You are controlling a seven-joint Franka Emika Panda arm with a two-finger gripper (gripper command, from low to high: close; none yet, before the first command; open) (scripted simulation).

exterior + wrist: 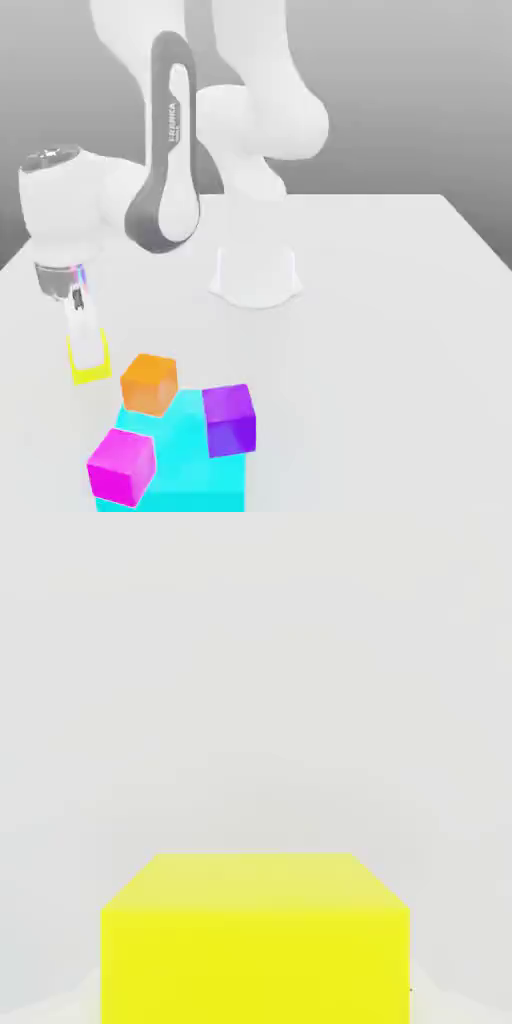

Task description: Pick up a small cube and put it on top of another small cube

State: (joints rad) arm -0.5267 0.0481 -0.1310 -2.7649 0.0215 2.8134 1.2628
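Yellow cube point(88, 366) on the white table point(400, 300), with the gripper point(86, 345) down over it.

It sits at the exterior view's left, just beside the orange cube point(149, 381) and the large cyan block point(190, 455) that also has a magenta cube point(122, 465) and a purple cube point(230, 419) on top of it. The pale fingers point(84, 330) straddle the yellow cube; whether they pinch it yet I cannot tell. This looks like the grasp step. Next comes a firm squeeze, a straight lift, then a carry onto another small cube, likely the orange one.
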